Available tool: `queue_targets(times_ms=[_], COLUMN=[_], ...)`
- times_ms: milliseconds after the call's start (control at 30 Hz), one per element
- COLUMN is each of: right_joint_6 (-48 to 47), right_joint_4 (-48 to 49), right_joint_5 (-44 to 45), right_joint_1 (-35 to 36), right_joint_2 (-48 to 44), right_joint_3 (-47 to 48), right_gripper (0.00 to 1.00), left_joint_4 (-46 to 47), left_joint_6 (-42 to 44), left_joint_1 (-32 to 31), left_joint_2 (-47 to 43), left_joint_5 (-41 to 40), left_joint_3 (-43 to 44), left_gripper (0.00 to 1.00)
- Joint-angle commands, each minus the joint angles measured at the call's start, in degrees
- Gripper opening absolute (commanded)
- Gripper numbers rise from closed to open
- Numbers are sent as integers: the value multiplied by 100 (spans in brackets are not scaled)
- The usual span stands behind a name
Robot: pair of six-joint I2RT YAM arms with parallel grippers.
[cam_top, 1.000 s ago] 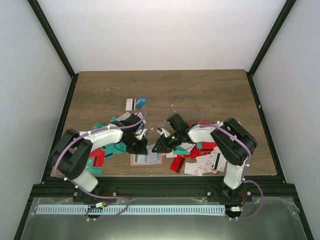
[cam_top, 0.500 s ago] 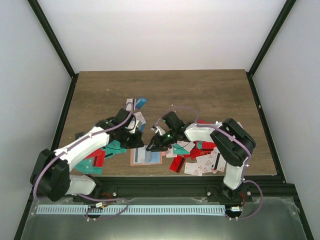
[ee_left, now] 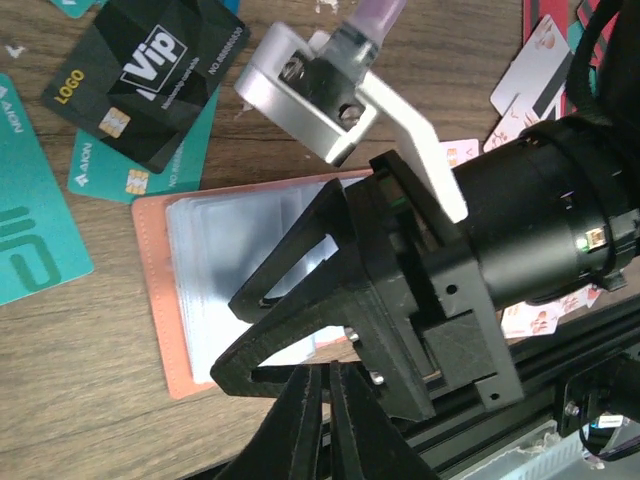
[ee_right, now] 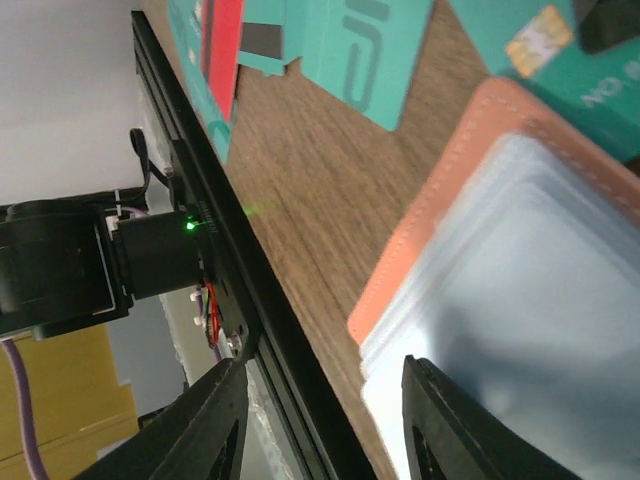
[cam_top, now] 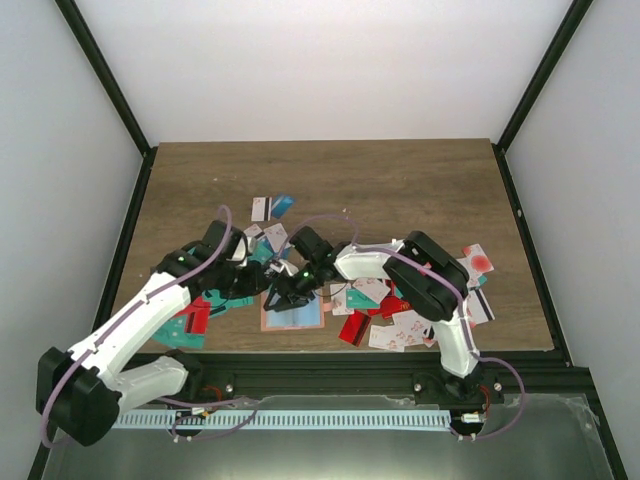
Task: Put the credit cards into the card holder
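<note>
The salmon-pink card holder (cam_top: 293,316) lies open near the table's front edge, its clear inner sleeves facing up. It also shows in the left wrist view (ee_left: 165,300) and the right wrist view (ee_right: 430,210). My right gripper (cam_top: 284,296) is open and empty, low over the holder's sleeves (ee_right: 320,400), with one finger (ee_right: 445,420) above the sleeves. It fills the left wrist view (ee_left: 250,335). My left gripper (cam_top: 258,272) is shut with nothing seen in it (ee_left: 326,395), just left of the right gripper. Credit cards lie in piles at the left (cam_top: 200,310) and right (cam_top: 400,312).
A black VIP card (ee_left: 150,70) and teal cards (ee_left: 35,265) lie beside the holder. More cards lie further back (cam_top: 272,207) and at the right (cam_top: 478,262). The black front rail (ee_right: 230,290) runs close to the holder.
My right gripper has swung left, onto the card holder. My left arm has stretched out, its gripper drawing back to the holder's upper left. Cards at the right are uncovered.
</note>
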Motion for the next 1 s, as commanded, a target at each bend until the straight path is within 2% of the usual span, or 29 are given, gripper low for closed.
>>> queue_targets(times_ms=[0,233,400,567,733,967], right_joint_6=[-204,-416,-153,336,789,1264], right_joint_4=[-240,-764,-1434,-1813,-1810,-1470], right_joint_5=[-82,625,2078,2993,3076,2729], right_joint_1=[32,-5,-242,-808,-1694,-2698], right_joint_2=[-240,-1410,-2432,-3765,-5009,-5865], right_joint_3=[388,-48,-856,-1952,-2925,-3850], right_gripper=[46,54,62,69,74,73], left_joint_4=[-267,1,240,726,1238,1451], left_joint_6=[-124,87,362,462,463,712], left_joint_1=[47,11,-162,-567,-996,-1206], left_joint_2=[-229,-141,415,1151,2139,3854], left_joint_5=[-173,267,441,616,811,1194], left_joint_3=[-108,-27,249,651,1146,2321], left_gripper=[7,12,14,16,17,18])
